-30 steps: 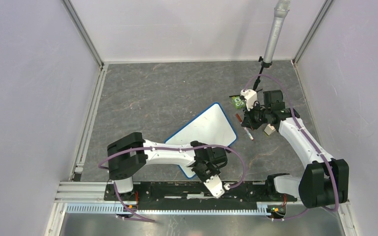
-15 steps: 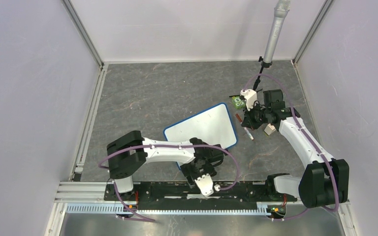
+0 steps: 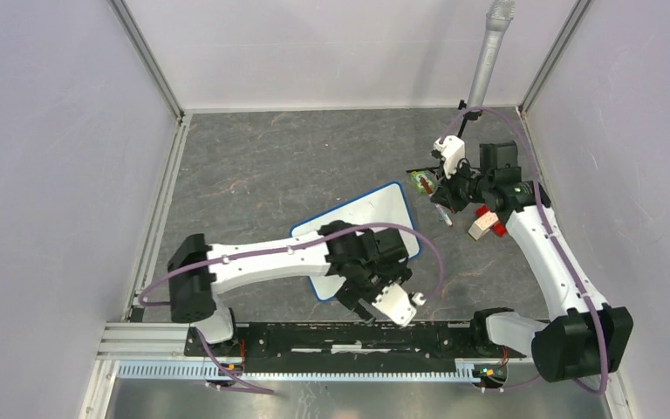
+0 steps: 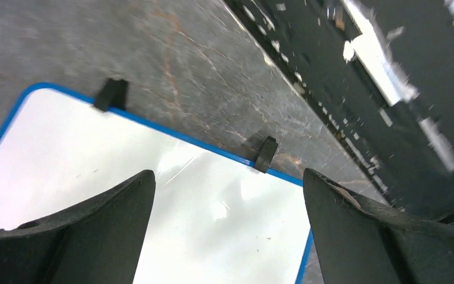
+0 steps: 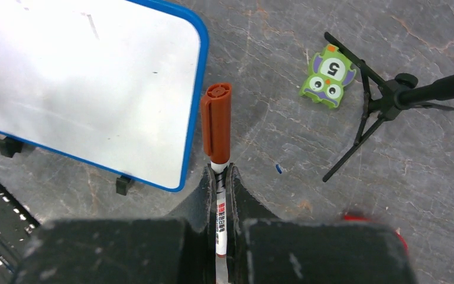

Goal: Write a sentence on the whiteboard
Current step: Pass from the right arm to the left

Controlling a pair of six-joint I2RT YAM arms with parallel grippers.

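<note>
Left tool wider over 1 whiteboard

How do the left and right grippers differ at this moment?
The left gripper has its jaws wide apart with nothing between them; the right gripper has its jaws shut on a capped reddish-brown marker. The left gripper hangs over the whiteboard, at its near edge; the right gripper is off the board, beside a short edge, over the table. Both have black fingers and point downward.
</note>
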